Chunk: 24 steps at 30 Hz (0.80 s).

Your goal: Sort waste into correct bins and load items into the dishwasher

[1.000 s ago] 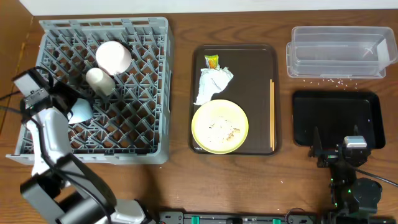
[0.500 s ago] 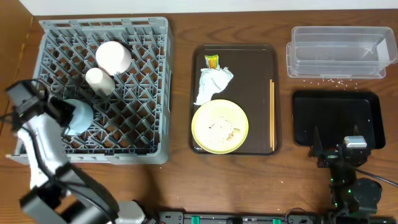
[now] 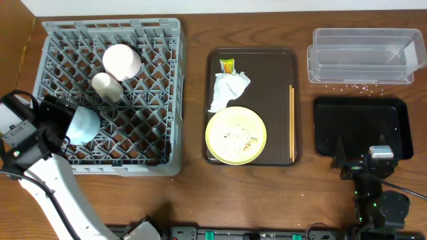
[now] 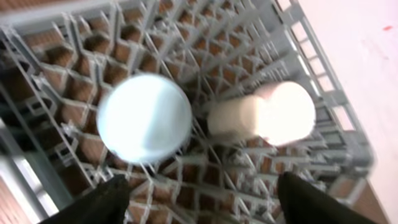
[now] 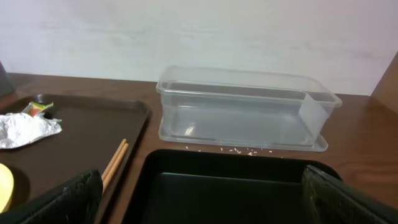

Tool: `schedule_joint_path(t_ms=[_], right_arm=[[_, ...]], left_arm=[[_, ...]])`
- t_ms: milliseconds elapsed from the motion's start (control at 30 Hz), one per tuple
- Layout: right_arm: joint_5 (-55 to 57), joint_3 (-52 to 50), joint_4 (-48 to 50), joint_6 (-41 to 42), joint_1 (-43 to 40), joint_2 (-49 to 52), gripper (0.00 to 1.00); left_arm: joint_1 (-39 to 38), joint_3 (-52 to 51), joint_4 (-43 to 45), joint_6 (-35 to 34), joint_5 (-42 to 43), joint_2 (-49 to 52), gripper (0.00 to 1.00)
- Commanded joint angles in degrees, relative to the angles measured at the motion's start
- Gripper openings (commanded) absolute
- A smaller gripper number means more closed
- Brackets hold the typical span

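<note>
Left gripper (image 4: 205,200) has just sprung apart, its fingers (image 4: 115,194) now spread wide and clear of the light blue bowl (image 4: 144,118). The bowl rests in the dish rack (image 3: 160,60) near the small white cup (image 3: 107,87) and white bowl (image 3: 121,60), so that item looks loaded. Farther off, the pale yellow plate (image 3: 235,135), chopsticks (image 3: 291,123), napkin (image 3: 229,90) and wrapper (image 3: 228,66) wait on the brown tray (image 3: 267,73). The right gripper (image 5: 205,199) hangs spread over the black tray (image 5: 249,186).

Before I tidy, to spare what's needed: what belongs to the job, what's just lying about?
Job: grey plastic rack, light blue bowl, white bowl, white cup, yellow plate, wooden chopsticks, crumpled white napkin, yellow-green wrapper, clear plastic tub, black tray, dark brown serving tray.
Idle: nothing.
</note>
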Motion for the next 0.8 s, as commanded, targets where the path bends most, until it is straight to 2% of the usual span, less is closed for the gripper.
schedule_joint_path(t_ms=[0,200,767], right_arm=[[-0.2,-0.1,-0.2,-0.9,-0.5,-0.3,0.99],[-0.2,-0.1,-0.2,-0.9,-0.5,-0.3,0.99],[-0.2,-0.1,-0.2,-0.9,-0.5,-0.3,0.99]], left_arm=[[0.0,0.1,-2.6,0.1,3.2,0.2,0.81],[0.0,0.1,-3.9,0.1,3.2,1.2,0.86],[0.0,0.1,-3.9,0.1,3.2,1.4,0.88]])
